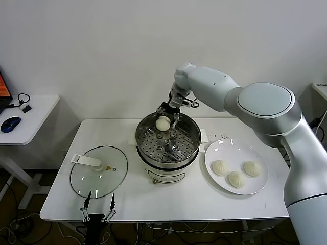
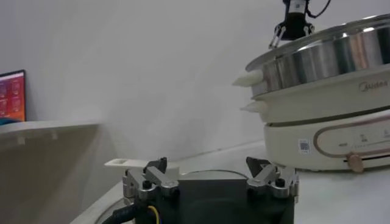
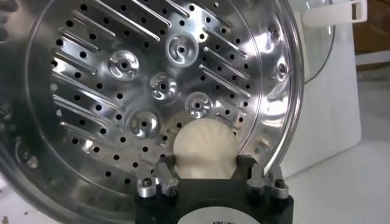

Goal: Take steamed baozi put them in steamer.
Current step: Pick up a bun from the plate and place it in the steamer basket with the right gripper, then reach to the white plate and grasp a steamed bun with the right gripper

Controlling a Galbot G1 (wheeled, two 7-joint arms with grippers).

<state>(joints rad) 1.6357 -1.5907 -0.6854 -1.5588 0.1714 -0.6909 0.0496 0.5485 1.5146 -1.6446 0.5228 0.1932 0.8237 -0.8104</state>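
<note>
Right wrist view: we see the right gripper (image 3: 206, 173), fingers spread, flanking a baozi (image 3: 205, 148) inside the steamer (image 3: 286, 91); released there, it stays inside.

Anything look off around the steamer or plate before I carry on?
Nothing stands out. The steamer sits upright, one baozi between the right gripper's fingers inside it, towards the back, three baozi intact on the plate, glass lid flat beside it.

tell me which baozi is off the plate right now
The baozi between the right gripper's fingers, inside the steamer, towards the back. The other three baozi sit on the white plate.
</note>
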